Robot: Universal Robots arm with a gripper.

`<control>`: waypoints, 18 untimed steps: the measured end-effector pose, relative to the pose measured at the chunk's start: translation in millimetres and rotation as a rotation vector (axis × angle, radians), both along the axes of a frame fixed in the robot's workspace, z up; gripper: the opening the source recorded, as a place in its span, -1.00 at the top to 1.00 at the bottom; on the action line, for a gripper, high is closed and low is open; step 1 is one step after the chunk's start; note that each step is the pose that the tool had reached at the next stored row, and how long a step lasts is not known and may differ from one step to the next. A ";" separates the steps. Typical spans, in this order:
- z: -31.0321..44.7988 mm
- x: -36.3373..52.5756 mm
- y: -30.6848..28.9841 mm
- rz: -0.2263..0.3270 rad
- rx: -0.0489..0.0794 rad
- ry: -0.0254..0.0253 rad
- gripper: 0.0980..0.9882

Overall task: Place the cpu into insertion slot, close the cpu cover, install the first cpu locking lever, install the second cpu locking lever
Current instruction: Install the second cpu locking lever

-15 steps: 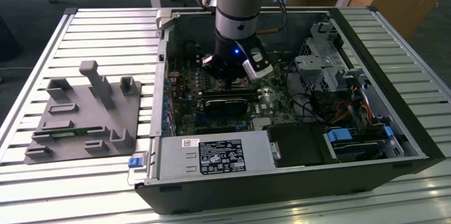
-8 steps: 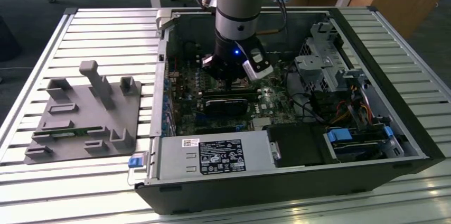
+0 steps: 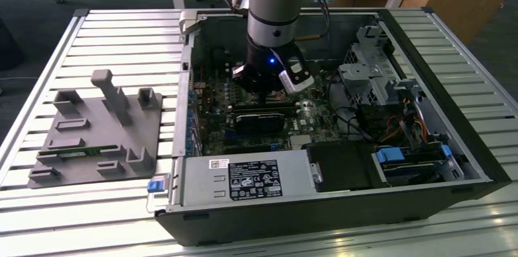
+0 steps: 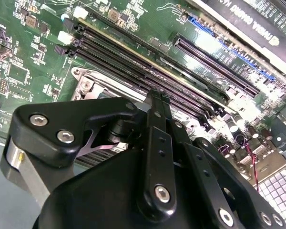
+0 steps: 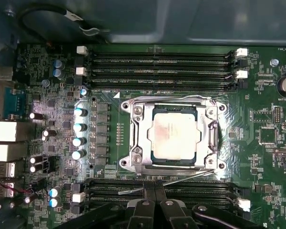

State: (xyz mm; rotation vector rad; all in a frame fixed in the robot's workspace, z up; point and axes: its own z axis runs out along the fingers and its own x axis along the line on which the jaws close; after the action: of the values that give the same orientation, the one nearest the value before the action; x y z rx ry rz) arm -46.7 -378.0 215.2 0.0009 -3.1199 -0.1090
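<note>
Claw (image 5: 155, 202) fingers pressed together, nothing between them; in the first wrist view the tips sit at the socket's near edge, right by a thin locking lever (image 5: 181, 179) that angles up off the board there, so the shut, narrow tip looks suited to pushing a wire lever, not gripping. In the second wrist view the same black fingers (image 4: 158, 143) close flat over the memory slots (image 4: 133, 57), tips just short of the metal frame corner. Just beyond the tips: the cpu (image 5: 174, 132) already lies flat in the insertion slot (image 5: 152, 155), pale square face up, squared to the socket. The cpu cover (image 5: 137, 129) is down around it, silvery frame lying level, chip showing through its cut-out. Judged: chip seated, cover shut, lever work in hand. Farther out, exterior view: arm reaches straight down into the open computer case (image 3: 453, 123) on the slatted worktop (image 3: 121, 33); a grey parts tray (image 3: 89, 136) sits well apart on that view's left.
</note>
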 end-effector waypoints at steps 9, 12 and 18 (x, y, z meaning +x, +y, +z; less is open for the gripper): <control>-0.1 -1.2 -7.4 0.000 0.006 -0.0001 0.98; 0.1 -1.5 -8.7 0.000 0.007 0.0000 0.98; 9.3 -1.4 -8.7 0.000 0.007 0.0000 0.98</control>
State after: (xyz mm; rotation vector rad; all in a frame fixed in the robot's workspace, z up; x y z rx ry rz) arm -48.1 -386.7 224.5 0.0010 -3.1195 -0.1193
